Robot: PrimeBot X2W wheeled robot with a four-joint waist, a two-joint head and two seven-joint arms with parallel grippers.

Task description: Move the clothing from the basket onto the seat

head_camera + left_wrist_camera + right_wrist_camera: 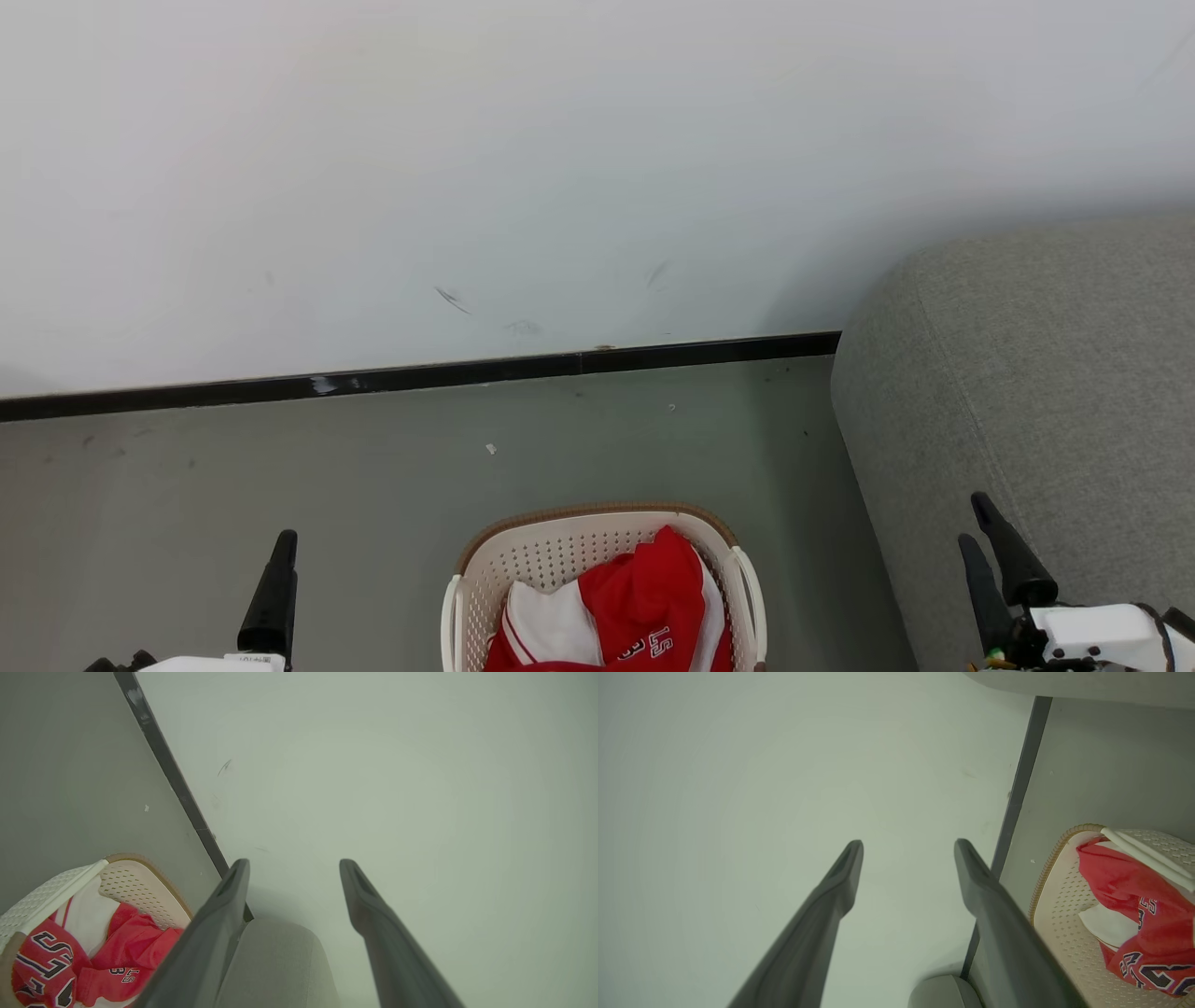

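The cream basket (579, 519) stands on the floor at the bottom centre of the head view, holding the red-and-white clothing (644, 597). The light-grey seat (1027, 373) rises to its right. My left gripper (283, 543) hovers left of the basket, and my right gripper (969, 521) hangs in front of the seat's side. In the left wrist view the gripper (294, 864) is open and empty, with the basket (135, 886), clothing (121, 947) and seat (275, 961) below. The right wrist view also shows an open, empty gripper (909, 843), beside the basket (1064, 905) and clothing (1120, 882).
A white wall (560, 168) with a black baseboard (420, 378) runs behind the basket. Grey floor (233, 467) spreads between wall and basket. A narrow strip of floor separates the basket from the seat.
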